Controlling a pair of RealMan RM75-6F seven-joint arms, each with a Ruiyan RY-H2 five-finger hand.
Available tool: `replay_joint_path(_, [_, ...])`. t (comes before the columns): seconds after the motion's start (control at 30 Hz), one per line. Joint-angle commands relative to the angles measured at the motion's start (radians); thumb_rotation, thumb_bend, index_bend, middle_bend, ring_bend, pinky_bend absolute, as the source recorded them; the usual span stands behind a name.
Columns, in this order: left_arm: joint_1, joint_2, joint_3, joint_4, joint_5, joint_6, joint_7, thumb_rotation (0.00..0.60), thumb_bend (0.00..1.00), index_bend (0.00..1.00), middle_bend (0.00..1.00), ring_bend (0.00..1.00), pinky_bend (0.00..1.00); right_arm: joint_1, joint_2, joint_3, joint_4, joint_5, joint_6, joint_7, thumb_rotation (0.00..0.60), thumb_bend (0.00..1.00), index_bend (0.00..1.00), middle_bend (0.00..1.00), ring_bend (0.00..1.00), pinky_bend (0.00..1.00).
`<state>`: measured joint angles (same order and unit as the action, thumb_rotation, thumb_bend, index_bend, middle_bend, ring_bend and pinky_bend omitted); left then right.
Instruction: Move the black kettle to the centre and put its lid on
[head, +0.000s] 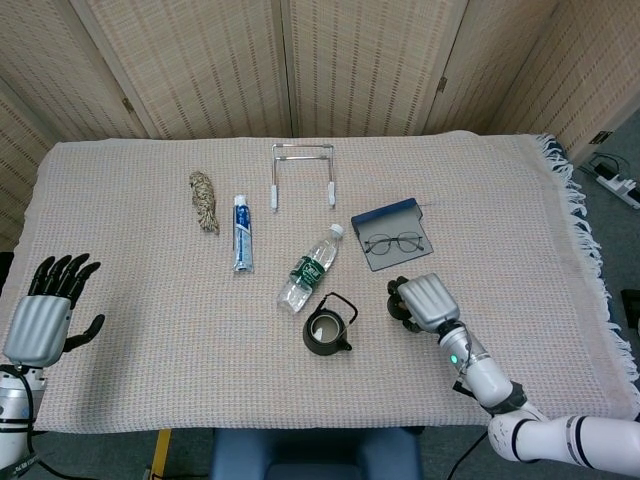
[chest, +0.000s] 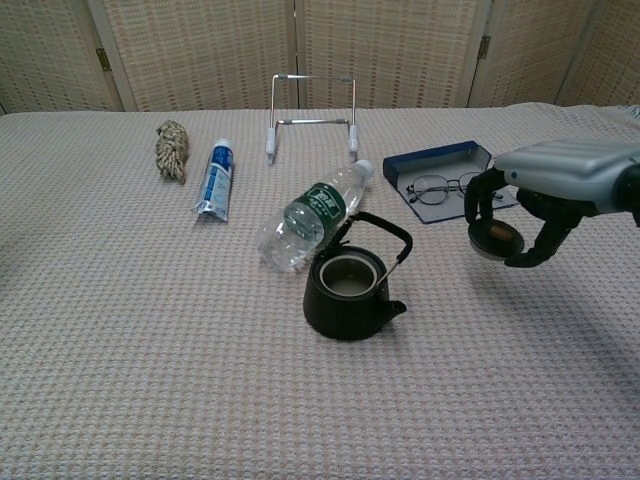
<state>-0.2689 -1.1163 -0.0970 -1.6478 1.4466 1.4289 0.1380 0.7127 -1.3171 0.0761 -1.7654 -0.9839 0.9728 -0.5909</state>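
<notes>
The black kettle (head: 326, 333) (chest: 348, 296) stands open-topped near the middle of the table, its handle raised. My right hand (head: 422, 303) (chest: 545, 195) grips the round dark lid (chest: 495, 238) and holds it above the cloth, to the right of the kettle. In the head view the lid is mostly hidden under the hand. My left hand (head: 45, 312) hovers at the table's near left edge with fingers spread and nothing in it; the chest view does not show it.
A plastic water bottle (head: 310, 269) (chest: 309, 217) lies right behind the kettle. A blue glasses case with spectacles (head: 392, 239) (chest: 444, 183) sits behind my right hand. Farther back are a toothpaste tube (head: 242, 232), a rope bundle (head: 204, 201) and a metal rack (head: 302, 172).
</notes>
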Motion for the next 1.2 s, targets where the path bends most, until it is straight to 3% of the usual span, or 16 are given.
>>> replay_joint_path(0.03, [0.002,0.003,0.0,-0.003,0.0,0.0,0.003,0.6,0.29,0.12,0.06,0.04,0.0,0.01,0.07,0.025,-0.117,-0.051,-0.002,0.042,0.6,0.28,0.44,0.43,0.78,0.85])
replay_joint_path(0.17, [0.005,0.006,-0.001,-0.007,0.001,0.001,0.003,0.6,0.29,0.12,0.06,0.04,0.0,0.046,0.085,0.037,-0.172,-0.062,-0.039,0.034,0.6,0.28,0.44,0.43,0.78,0.85])
replay_joint_path(0.3, [0.007,0.006,0.003,-0.008,0.008,-0.003,0.007,0.6,0.29,0.12,0.06,0.04,0.0,0.096,0.04,0.048,-0.182,-0.04,-0.049,-0.026,0.6,0.28,0.44,0.43,0.78,0.85])
replay_joint_path(0.77, [0.011,0.009,0.005,-0.006,0.007,-0.016,-0.001,0.6,0.29,0.12,0.06,0.04,0.0,0.253,-0.13,0.041,-0.106,0.178,-0.018,-0.245,0.6,0.28,0.44,0.41,0.78,0.85])
replay_joint_path(1.2, [0.014,0.008,0.005,0.003,0.01,-0.02,-0.009,0.6,0.29,0.12,0.06,0.04,0.0,0.311,-0.201,0.018,-0.058,0.232,0.015,-0.288,0.6,0.28,0.44,0.38,0.78,0.85])
